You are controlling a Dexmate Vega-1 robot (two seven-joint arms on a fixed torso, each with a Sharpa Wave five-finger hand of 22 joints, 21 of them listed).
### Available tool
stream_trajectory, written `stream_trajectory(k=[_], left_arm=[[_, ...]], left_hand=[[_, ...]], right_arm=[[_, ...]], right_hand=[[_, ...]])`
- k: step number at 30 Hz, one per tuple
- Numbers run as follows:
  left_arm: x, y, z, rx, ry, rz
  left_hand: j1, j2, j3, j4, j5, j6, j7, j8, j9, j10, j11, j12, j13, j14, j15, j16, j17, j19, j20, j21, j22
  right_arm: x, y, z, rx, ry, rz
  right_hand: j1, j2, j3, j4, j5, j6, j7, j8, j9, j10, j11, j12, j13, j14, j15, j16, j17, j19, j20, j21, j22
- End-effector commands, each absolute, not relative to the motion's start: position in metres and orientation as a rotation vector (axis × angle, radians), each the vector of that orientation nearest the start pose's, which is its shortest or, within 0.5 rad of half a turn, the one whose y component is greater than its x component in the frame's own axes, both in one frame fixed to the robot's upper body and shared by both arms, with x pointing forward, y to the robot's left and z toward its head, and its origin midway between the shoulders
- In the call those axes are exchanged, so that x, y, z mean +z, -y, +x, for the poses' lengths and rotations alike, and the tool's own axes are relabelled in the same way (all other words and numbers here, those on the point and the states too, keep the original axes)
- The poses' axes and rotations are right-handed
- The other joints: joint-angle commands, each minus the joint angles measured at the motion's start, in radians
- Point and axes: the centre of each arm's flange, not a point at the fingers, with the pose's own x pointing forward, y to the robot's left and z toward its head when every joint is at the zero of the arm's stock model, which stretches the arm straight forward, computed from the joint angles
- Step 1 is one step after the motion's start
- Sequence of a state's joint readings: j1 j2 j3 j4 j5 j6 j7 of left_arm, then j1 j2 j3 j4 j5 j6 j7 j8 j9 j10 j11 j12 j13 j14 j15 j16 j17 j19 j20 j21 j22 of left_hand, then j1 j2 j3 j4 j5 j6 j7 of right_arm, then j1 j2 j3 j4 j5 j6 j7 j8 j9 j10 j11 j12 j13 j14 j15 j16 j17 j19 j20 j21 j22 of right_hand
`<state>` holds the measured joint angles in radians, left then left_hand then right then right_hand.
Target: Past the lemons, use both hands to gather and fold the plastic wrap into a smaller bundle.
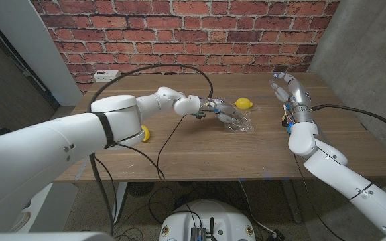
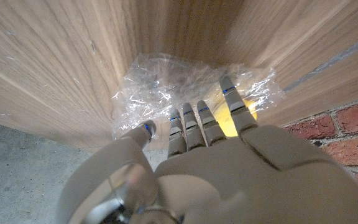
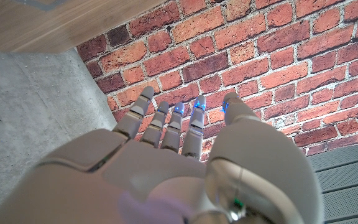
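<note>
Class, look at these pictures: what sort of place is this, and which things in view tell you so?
Probably a robotics lab or test room: a bare wooden table against a brick wall, loose cables underneath, and a concrete wall beside it.
</note>
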<state>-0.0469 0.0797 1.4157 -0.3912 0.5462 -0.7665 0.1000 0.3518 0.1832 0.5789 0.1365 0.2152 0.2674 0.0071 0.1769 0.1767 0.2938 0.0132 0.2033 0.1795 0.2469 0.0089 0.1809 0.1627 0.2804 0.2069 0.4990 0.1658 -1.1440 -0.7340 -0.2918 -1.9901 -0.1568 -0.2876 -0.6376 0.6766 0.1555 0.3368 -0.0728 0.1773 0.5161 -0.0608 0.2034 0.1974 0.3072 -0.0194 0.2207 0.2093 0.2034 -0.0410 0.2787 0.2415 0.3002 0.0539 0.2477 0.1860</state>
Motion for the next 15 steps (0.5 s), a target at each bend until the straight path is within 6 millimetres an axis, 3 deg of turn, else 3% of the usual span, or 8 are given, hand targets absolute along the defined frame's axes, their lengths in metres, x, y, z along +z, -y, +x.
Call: stream_trajectory(k=[1, 11, 15], left_arm=[[0.019, 0.004, 0.686, -0.815, 0.847, 1.811], [0.025, 0.005, 0.680, -0.787, 0.957, 1.794], [0.029, 0.002, 0.674, -0.752, 1.058, 1.736]], left_hand=[[0.006, -0.013, 0.009, -0.009, 0.006, -0.004, -0.004, 0.000, 0.002, -0.002, 0.005, -0.003, 0.005, 0.000, 0.009, -0.002, 0.003, 0.001, -0.004, -0.008, 0.004], [0.006, -0.020, 0.021, -0.020, 0.000, -0.005, -0.024, 0.005, 0.002, -0.009, -0.019, -0.004, 0.007, -0.005, 0.013, -0.002, 0.006, -0.048, 0.001, -0.041, 0.008], [0.008, -0.040, 0.024, -0.042, -0.011, 0.035, -0.038, 0.018, 0.002, 0.025, -0.037, 0.009, 0.009, 0.026, 0.001, 0.007, 0.006, -0.059, -0.011, -0.055, 0.013]], right_arm=[[0.006, 0.296, 0.523, -0.482, 0.725, -0.727], [0.006, 0.297, 0.523, -0.484, 0.727, -0.726], [0.005, 0.297, 0.522, -0.484, 0.727, -0.723]], right_hand=[[-0.007, 0.004, 0.001, -0.006, 0.001, 0.001, 0.006, 0.000, 0.003, 0.005, 0.004, 0.001, 0.003, 0.000, -0.034, 0.003, -0.001, 0.007, 0.003, -0.001, 0.003], [-0.009, 0.005, 0.000, -0.008, 0.002, 0.001, 0.007, -0.001, 0.003, 0.005, 0.003, 0.000, 0.002, -0.001, -0.034, 0.002, -0.001, 0.008, 0.003, -0.002, 0.003], [-0.009, 0.006, 0.000, -0.009, 0.002, 0.001, 0.007, -0.001, 0.003, 0.005, 0.003, -0.001, 0.002, -0.001, -0.034, 0.002, -0.002, 0.008, 0.003, -0.002, 0.003]])
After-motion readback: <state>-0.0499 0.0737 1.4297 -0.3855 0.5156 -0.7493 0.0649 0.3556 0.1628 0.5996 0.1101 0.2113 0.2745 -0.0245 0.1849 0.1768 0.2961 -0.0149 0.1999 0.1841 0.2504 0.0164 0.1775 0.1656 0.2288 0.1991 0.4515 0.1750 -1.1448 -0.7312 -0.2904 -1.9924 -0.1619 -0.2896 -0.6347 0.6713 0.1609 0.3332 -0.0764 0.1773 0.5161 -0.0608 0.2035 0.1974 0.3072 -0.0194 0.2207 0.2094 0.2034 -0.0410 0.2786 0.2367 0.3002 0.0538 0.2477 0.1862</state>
